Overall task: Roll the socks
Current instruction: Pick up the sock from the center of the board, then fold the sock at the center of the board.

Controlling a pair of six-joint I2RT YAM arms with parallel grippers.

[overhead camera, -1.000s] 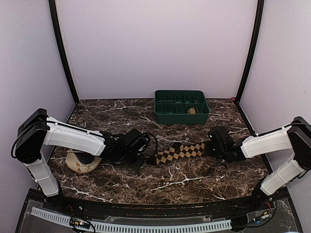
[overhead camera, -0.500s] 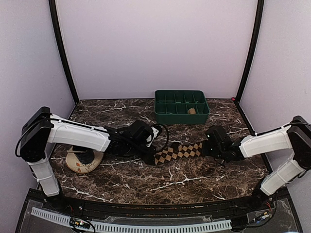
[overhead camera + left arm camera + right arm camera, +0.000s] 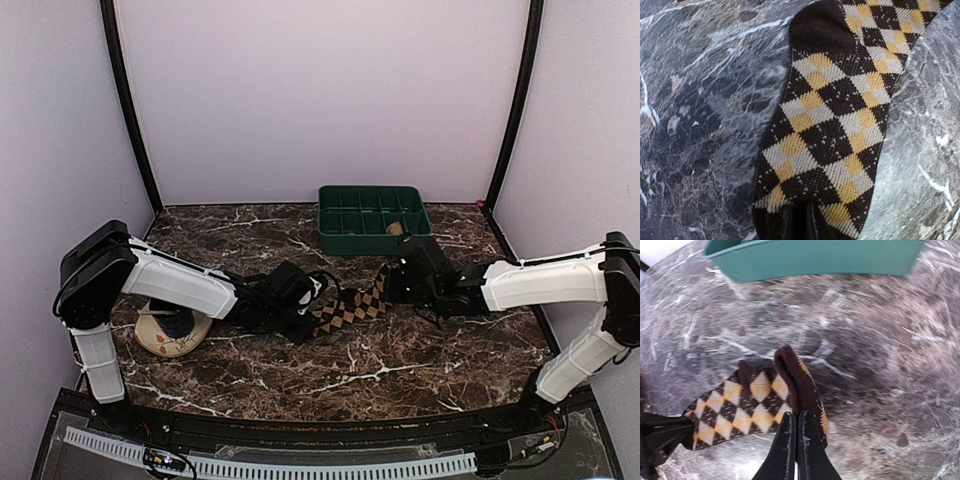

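1 checked sock (image 3: 350,307) spans the bench (image 3: 400,372), left claw (image 3: 800,224) clamped on 1 end, right claw (image 3: 796,432) clamped on the other

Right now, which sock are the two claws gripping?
The checked sock, pinched at its ends by the left gripper and the right gripper. The small tan sock sits apart in the green tray, untouched.

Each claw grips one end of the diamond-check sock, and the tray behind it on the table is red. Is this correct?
Not quite: the tray is green, not red, as the top external view shows. The rest is right: the left claw and the right claw each grip one end of the diamond-check sock.
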